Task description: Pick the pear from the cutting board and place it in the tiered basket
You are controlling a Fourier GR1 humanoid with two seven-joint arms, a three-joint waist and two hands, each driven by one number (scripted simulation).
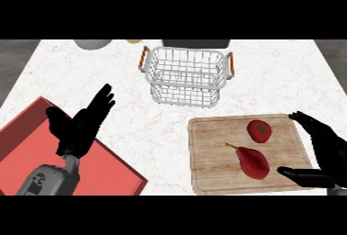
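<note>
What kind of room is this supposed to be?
Most likely a kitchen: a pale marbled counter carries a wooden cutting board with a red pear and a tomato, and a wire basket.

At the top edge of the white marbled tabletop (284,78), a grey rounded object (93,43), a small yellowish thing (134,41) and a dark flat-sided object (195,43) behind the white wire basket (187,75) are each cut off, too little showing to tell what they are. The red tray with raised sides runs off the left edge, and the left forearm covers part of it. The black right hand (330,151) is clipped by the right edge and overlaps the wooden cutting board's (217,170) right rim.
</note>
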